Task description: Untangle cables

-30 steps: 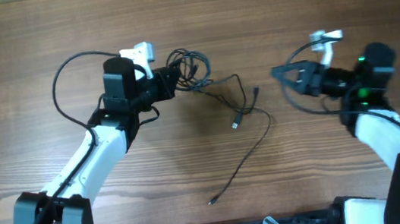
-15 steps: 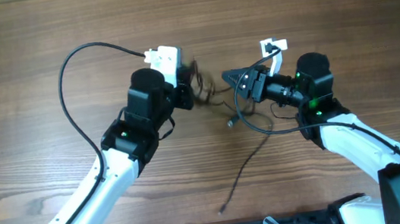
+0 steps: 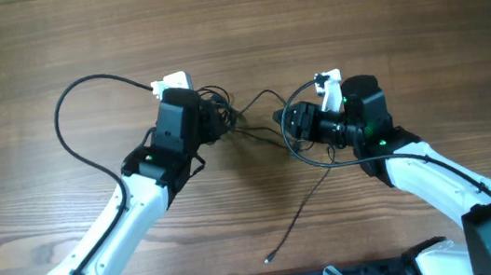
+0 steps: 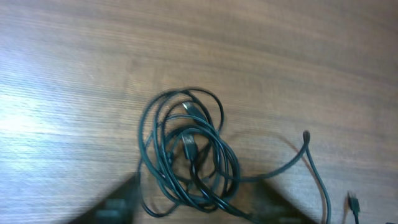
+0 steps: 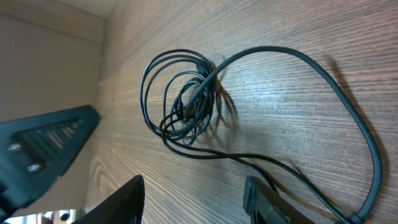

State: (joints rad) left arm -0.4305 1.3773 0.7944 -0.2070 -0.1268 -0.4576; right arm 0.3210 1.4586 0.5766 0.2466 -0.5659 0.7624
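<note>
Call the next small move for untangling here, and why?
Probably ease the right hand forward and close on the nearest outer loop of the small knotted bundle of thin black cables. Both hands are open, holding nothing; the bundle lies on the wooden table between them, the left hand close enough to pin its far side.

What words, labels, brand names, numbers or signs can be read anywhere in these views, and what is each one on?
None: no readable text shows in any of the three views.
The cables: no print or tag visible on them; the plug ends are too small to show any marking.
The table: plain wood grain, no label or sign.
</note>
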